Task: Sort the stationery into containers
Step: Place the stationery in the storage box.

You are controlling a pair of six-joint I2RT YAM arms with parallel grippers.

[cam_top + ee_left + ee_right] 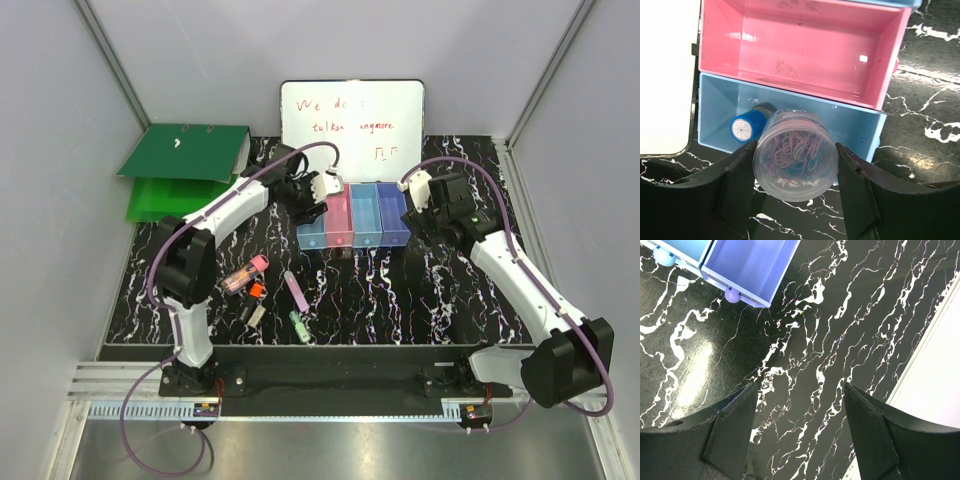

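Note:
My left gripper (315, 200) is shut on a clear round tub of coloured paper clips (796, 155), held over the near end of the leftmost light-blue bin (860, 130). A dark item with a round blue end (747, 126) lies inside that bin. The pink bin (790, 45) beside it looks empty. The row of four bins (352, 215) stands before the whiteboard. On the mat lie a pink-capped tube (247, 272), an orange-red piece (257, 290), a lilac stick (296, 291), a green clip (299, 325) and a grey-white block (254, 314). My right gripper (801, 387) is open and empty, right of the purple-blue bin (750, 265).
A whiteboard with red writing (352, 120) leans at the back. A green ring binder (180, 165) lies at the back left. The black marbled mat (420, 290) covers the table. A white surface (940, 380) borders the mat in the right wrist view.

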